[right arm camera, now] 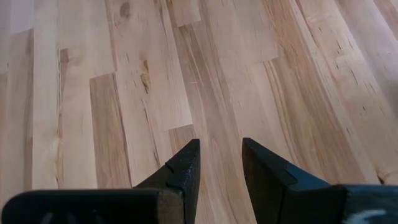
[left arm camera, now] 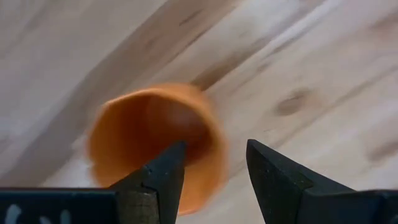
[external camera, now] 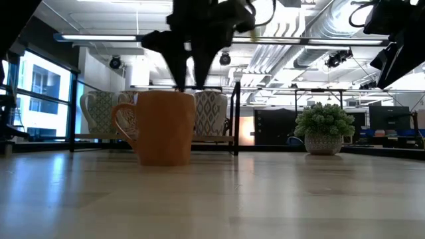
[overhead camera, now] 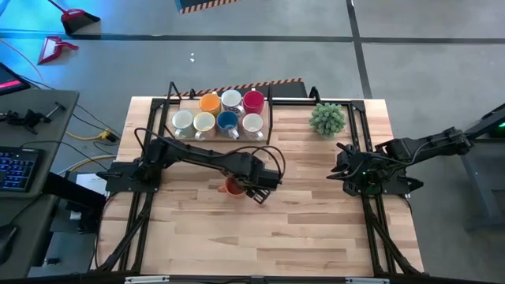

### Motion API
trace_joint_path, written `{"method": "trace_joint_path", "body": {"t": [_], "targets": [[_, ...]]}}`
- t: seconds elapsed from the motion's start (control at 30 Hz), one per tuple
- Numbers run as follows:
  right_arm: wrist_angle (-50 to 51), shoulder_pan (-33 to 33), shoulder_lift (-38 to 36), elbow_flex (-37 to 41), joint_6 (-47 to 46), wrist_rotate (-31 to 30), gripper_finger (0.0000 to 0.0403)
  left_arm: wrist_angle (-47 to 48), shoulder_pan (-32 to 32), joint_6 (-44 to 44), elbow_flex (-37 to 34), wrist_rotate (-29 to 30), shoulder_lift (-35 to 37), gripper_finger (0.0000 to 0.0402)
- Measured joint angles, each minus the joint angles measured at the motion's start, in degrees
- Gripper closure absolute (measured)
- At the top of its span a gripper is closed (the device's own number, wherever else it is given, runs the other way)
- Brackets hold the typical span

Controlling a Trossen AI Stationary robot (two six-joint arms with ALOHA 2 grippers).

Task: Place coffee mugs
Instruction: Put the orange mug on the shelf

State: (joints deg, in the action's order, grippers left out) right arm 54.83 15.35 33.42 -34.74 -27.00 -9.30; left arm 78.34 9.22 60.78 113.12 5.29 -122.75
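Nearest the low camera stands an orange mug, upright on the wooden table, its handle turned to the picture's left. From above, this mug sits near the table's middle, well in front of the tray, partly hidden under the left gripper. That gripper hangs directly over the mug with its fingers spread to a moderate gap; in the left wrist view one finger appears over the opening and the other beside the mug, though contact cannot be told, nor whether the fingers are still above the mug or down around its wall. The mug looks plain orange inside and out, and empty. At the table's back edge a dark-framed tray holds seven mugs in two rows. Back row, left to right: an orange mug, a white mug, a red mug. Front row, left to right: a pale mug, a cream mug, a blue mug, another white cup. All stand upright, close together. Right of the tray sits a small green plant in a pot. Farther right, the right gripper waits near the table's right edge, above bare wood, fingers parted narrowly and holding nothing.
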Motion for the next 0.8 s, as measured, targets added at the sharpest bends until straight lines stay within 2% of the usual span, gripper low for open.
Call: {"method": "trace_joint_path", "body": {"t": [0.1,0.37,0.8], "targets": [[0.02,0.02,0.01,0.0,0.0,0.0,0.0304,1.79,-0.34,0.01,-0.04,0.03,-0.01,0.0241],[0.0,0.0,-0.01,0.0,0.0,0.0,0.0304,-1.35,0.7,-0.41,-0.03,-0.09,-0.01,0.0241],[0.0,0.01,0.01,0.0,-0.01,0.0,0.0304,-1.17,1.26,-1.47,-0.05,1.04,-2.33,0.0241]]}}
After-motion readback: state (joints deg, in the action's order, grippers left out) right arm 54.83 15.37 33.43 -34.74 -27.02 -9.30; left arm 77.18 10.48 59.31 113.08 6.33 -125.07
